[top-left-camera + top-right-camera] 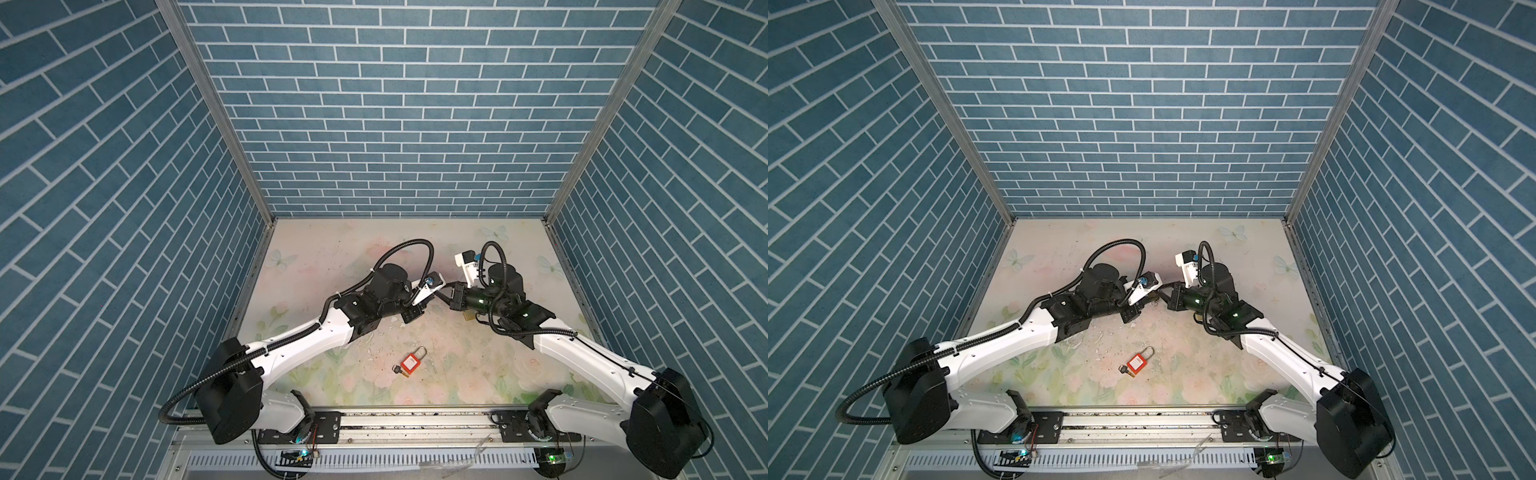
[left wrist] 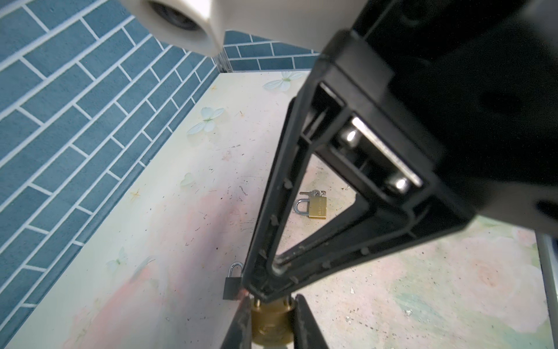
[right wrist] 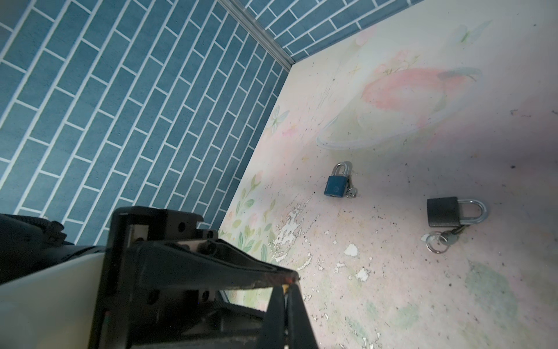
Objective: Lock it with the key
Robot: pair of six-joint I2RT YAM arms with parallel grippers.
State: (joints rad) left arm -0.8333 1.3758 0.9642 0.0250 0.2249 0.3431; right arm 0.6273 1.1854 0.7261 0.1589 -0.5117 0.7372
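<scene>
Nearest: red plastic padlock [image 1: 409,365] lying 6 o'clock on floral table [image 1: 478,374], ignore. Past it, mid-table, small brass padlock [image 2: 271,323] pinched in left gripper [image 2: 272,302]. At lock's end, right gripper [image 3: 285,290] clamped shut, key hidden. Reckon: line up axes, twist gently, no side-load.

blue brick walls [image 1: 415,124], pale floral tabletop [image 1: 332,249]
</scene>
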